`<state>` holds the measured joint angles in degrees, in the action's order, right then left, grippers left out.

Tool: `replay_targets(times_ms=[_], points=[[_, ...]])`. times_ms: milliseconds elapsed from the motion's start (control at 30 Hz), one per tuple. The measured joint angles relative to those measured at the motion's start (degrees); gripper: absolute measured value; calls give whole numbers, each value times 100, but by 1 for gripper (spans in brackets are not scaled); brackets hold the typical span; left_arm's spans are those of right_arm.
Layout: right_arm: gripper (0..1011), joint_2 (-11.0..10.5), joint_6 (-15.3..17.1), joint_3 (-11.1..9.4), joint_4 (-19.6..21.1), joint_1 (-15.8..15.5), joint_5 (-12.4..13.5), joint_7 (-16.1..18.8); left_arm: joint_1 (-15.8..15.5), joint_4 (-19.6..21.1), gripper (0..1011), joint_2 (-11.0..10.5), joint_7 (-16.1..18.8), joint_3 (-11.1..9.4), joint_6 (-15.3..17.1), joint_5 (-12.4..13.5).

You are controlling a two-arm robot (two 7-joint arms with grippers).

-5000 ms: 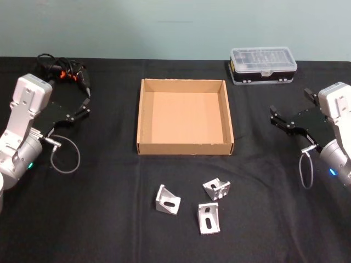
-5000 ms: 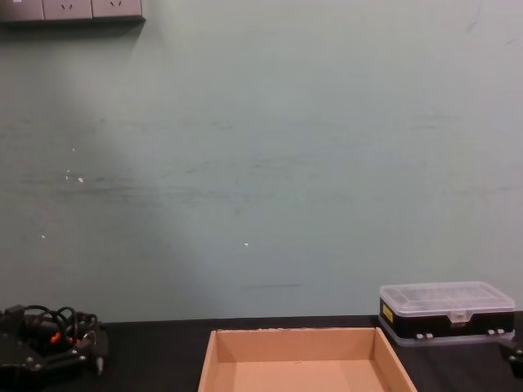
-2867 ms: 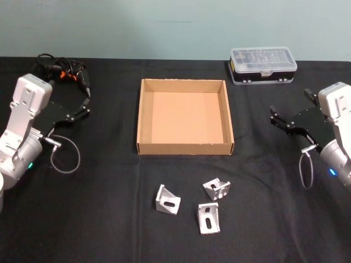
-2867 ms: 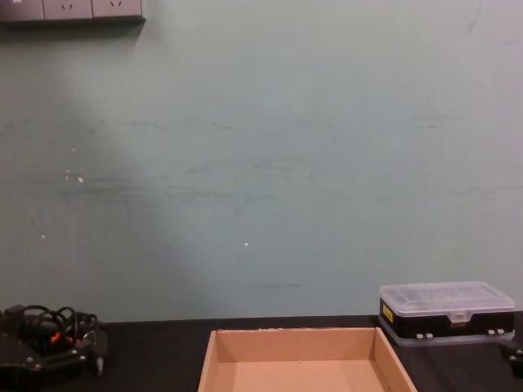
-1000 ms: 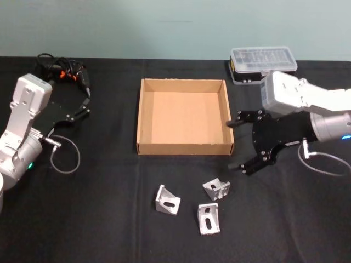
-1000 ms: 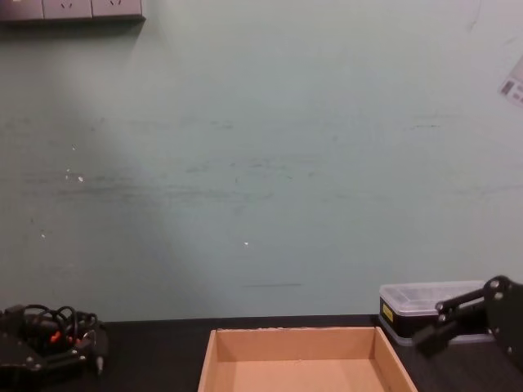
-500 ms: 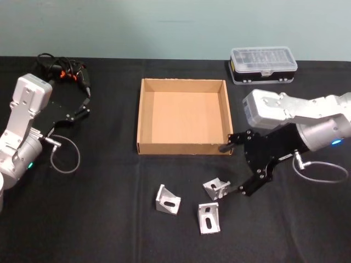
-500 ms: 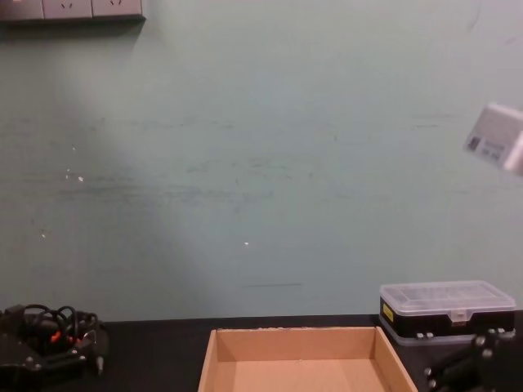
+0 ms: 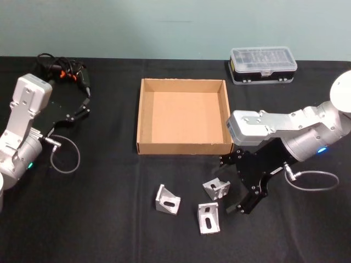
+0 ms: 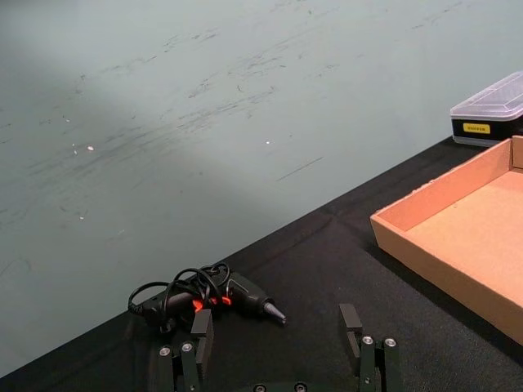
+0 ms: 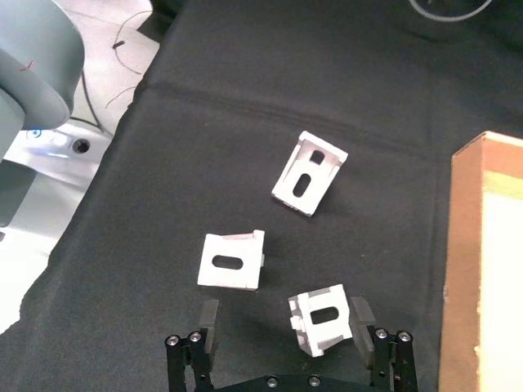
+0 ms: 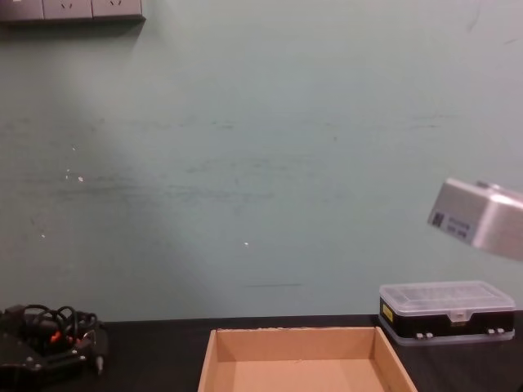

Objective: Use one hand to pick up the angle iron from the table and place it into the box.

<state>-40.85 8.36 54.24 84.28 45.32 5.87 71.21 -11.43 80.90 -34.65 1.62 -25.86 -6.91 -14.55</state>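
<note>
The right pincer (image 9: 228,185) hangs low over the table (image 9: 109,224), just in front of the near right corner of the box (image 9: 184,148). Its fingers are spread wide, one on either side of an angle iron (image 9: 216,188) that lies on the table between them. Whether either finger touches the metal I cannot tell. A second angle iron (image 9: 209,217) lies just beside it, nearer the robot, and a third angle iron (image 9: 167,199) lies to their left. The box (tan cardboard, low walls) sits at mid-table behind all three. The left pincer (image 9: 86,102) is parked at the table's left side near a tangle of cables (image 9: 60,71), its fingers spread too.
</note>
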Motion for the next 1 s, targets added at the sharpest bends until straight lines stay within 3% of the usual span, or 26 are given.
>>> replay_targets(times_ms=[333,800,1000], points=[[1004,131,-50,286,-265,178,-55,98,0,0,1000,0,0,0,0,0],[1004,260,-148,508,-566,312,-13,57,0,0,1000,0,0,0,0,0],[909,292,-203,582,-645,351,38,5,0,0,1000,0,0,0,0,0]])
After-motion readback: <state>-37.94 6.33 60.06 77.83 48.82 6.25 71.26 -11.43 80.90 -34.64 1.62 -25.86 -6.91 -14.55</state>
